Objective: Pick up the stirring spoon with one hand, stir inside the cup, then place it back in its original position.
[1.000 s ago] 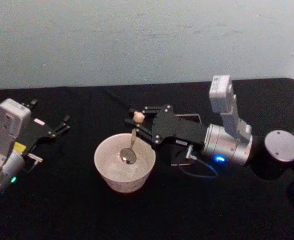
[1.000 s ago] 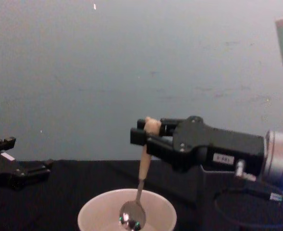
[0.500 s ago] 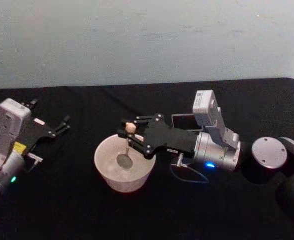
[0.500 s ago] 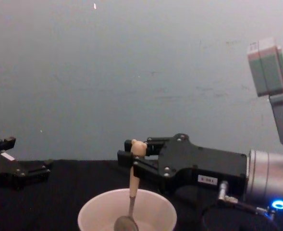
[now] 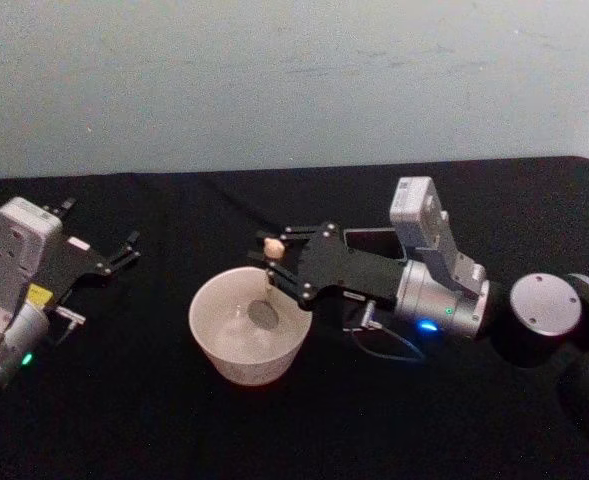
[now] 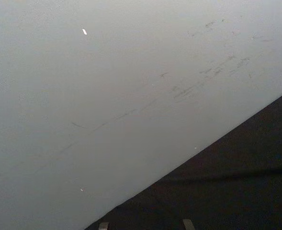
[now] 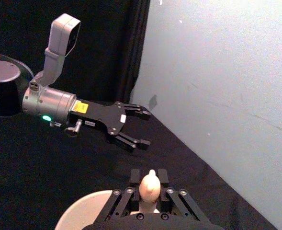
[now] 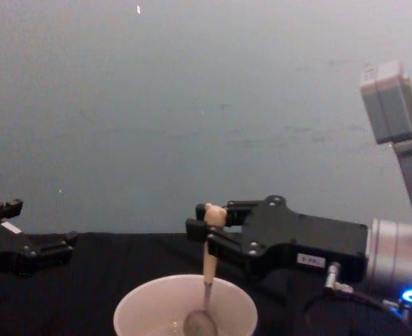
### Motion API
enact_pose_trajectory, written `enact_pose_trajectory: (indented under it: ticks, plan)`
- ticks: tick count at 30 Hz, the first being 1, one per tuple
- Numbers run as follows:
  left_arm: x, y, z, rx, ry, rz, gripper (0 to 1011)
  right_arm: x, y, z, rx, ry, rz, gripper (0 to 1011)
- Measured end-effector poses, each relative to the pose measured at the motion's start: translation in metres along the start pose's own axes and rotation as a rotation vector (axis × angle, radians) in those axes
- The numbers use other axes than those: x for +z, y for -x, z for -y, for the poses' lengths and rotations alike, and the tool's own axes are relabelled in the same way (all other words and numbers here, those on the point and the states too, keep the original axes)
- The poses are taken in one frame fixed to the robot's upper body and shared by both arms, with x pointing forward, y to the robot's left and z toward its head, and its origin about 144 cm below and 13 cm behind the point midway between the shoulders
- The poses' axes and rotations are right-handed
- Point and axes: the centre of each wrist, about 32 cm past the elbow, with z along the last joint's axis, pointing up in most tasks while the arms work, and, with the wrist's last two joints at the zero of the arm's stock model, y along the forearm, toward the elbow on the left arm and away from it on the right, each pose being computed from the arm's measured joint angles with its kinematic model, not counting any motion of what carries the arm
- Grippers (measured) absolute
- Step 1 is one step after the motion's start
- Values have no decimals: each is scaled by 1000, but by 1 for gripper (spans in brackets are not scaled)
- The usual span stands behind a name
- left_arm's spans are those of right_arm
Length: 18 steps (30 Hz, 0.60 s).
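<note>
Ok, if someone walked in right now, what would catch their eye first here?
First, the right end effector, shut on the slender beige-handled stirring spoon. It holds the spoon upright mid-table, with the shiny metal bowl down inside the wide cream cup. Next, the left end effector, open and idle over the left side of the black table.

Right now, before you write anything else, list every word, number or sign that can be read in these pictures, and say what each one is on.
No text here can be read.
White sticker on the right arm, whose jaws hold the spoon in the cup: too blurred to read.
Yellow sticker on the parked left arm: too small to read.
Second white sticker, nearer that arm's open jaws: too small to read.
</note>
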Motion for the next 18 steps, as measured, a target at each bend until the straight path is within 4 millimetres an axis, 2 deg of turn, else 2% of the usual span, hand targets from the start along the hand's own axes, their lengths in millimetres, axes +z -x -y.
enact_pose_trajectory:
  ticks: [10,18]
  plan:
    - [0,0,0,0,0,0,1001,6,9,26,-12,-2,-16,214]
    - [0,0,0,0,0,0,1001,7,22,31,37,-4,-39,214]
